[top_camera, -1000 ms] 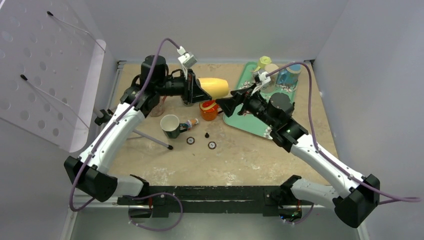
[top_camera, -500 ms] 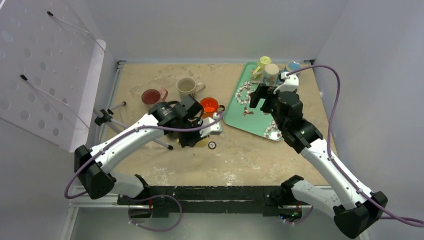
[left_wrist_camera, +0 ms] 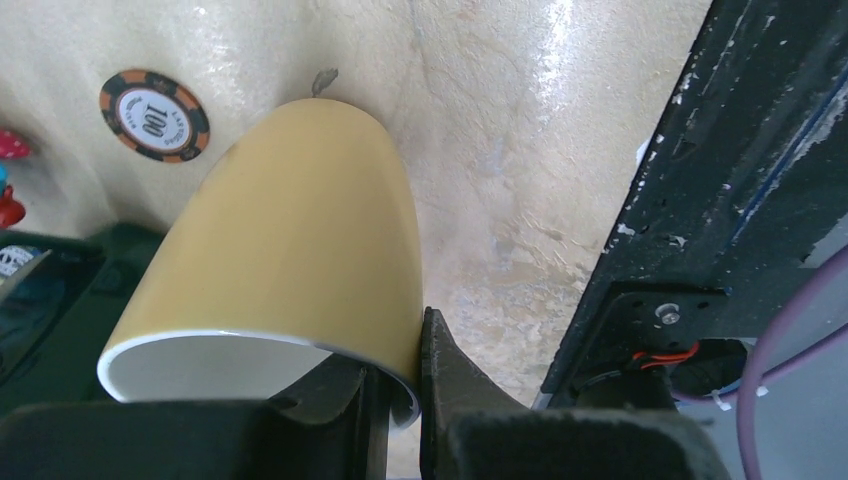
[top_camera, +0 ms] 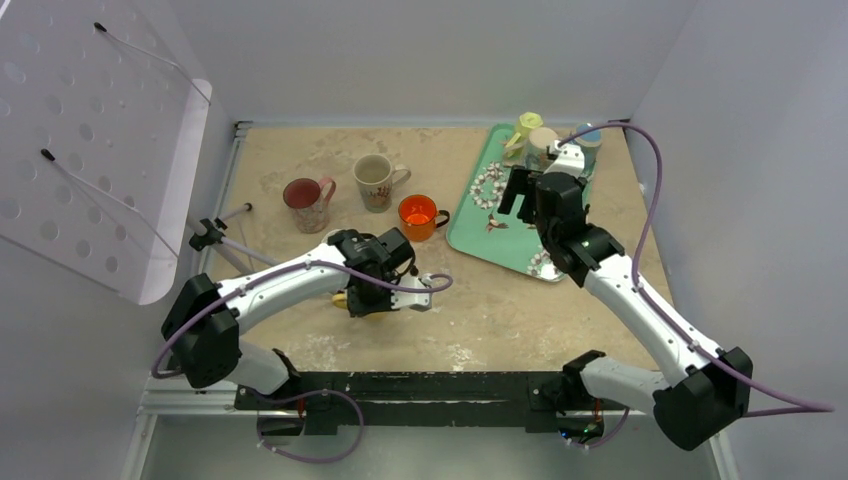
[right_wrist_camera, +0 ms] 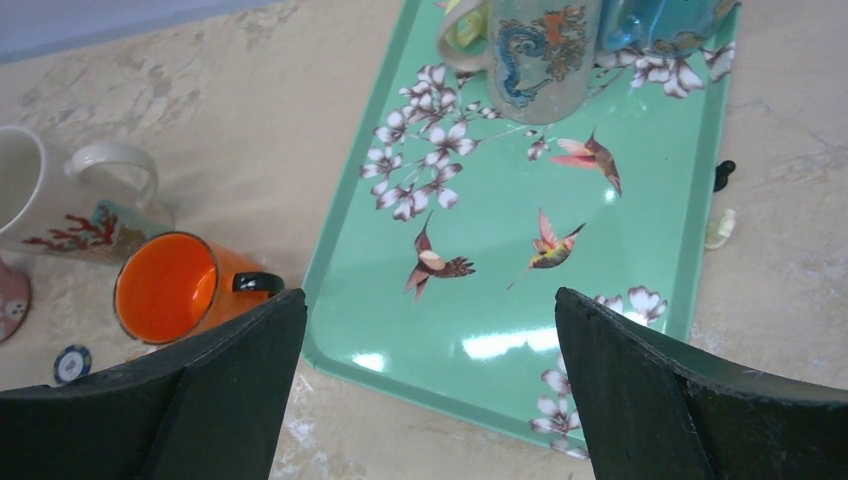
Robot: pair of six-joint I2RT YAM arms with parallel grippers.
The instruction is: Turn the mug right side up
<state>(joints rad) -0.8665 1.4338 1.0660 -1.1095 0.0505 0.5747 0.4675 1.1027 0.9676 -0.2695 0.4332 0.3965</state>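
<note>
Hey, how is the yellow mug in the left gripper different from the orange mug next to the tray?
The yellow mug is white inside; the orange mug is orange inside too. The left gripper pinches the yellow mug's rim; the orange mug stands free and upright on the table. The orange mug's handle shows; the yellow mug's does not. Both are plain outside.

The mug [left_wrist_camera: 290, 240] is yellow outside and glossy white inside. The left gripper [left_wrist_camera: 398, 365] pinches its rim wall. It hangs tilted, closed base toward the tabletop [left_wrist_camera: 500, 150], in the near-middle, slightly left.
</note>
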